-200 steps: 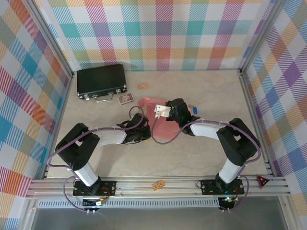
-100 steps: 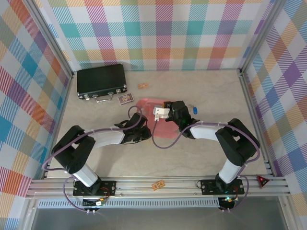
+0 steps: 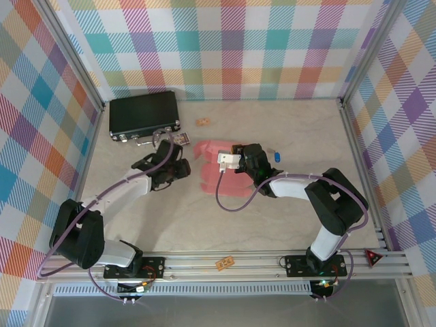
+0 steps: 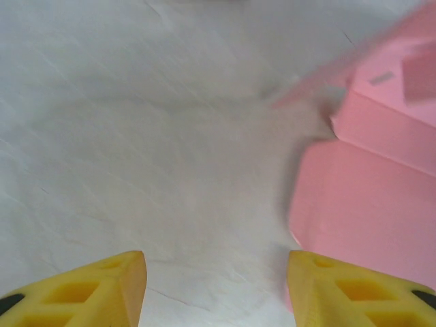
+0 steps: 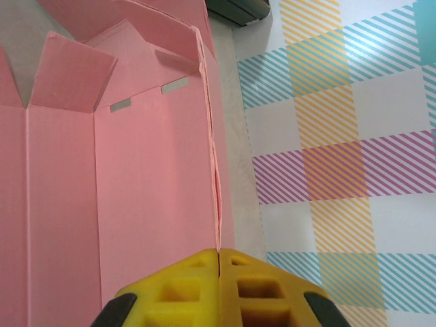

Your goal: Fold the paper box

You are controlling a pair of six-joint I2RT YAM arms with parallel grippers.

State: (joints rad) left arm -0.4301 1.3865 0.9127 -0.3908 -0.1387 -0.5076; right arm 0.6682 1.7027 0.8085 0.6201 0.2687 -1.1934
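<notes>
Pink card, the box (image 3: 210,151) lies part-folded at the middle of the table (image 3: 293,136), with flaps raised at one end. It is close to the black case (image 3: 143,114) at the far left. The right claw (image 5: 218,257) is closed on a thin upright wall of the box, its yellow fingers (image 5: 177,289) pinched together over the edge. The left claw (image 4: 214,289) hangs over bare table just left of the box, fingers spread with nothing between them. A flat pink flap lies beside its right finger.
</notes>
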